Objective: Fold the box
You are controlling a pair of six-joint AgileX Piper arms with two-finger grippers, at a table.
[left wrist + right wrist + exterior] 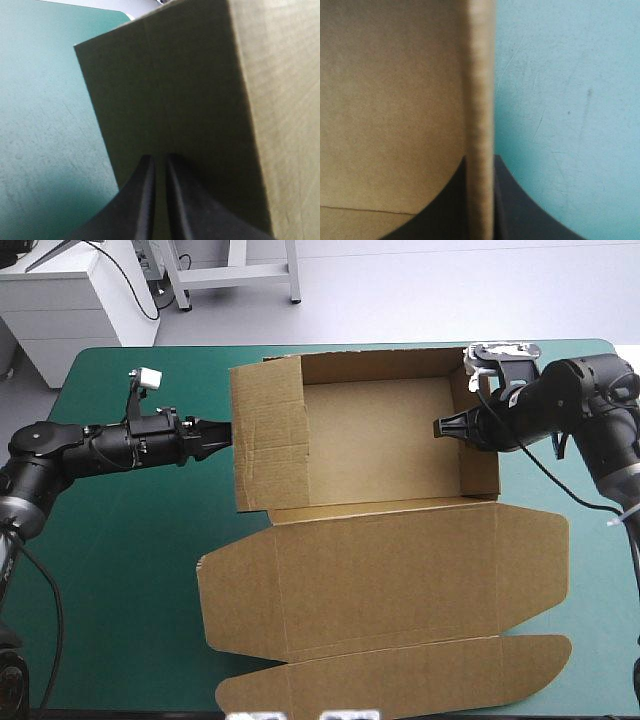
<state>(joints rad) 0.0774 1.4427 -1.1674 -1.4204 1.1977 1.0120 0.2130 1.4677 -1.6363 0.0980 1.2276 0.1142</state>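
Lying on teal-green cover (130,540): brown box (380,440), right end effector (438,427) pinching wall (483,445).

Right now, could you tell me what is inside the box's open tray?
The box holds nothing loose: bare brown floor, plus one finger of the right gripper, which clamps its right wall. The left flap leans inward, hiding the floor beneath it.

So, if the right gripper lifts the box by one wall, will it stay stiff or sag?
Probably light: the box is thin board. The right gripper pinches one wall, so the flat lid would likely hinge down at its crease.
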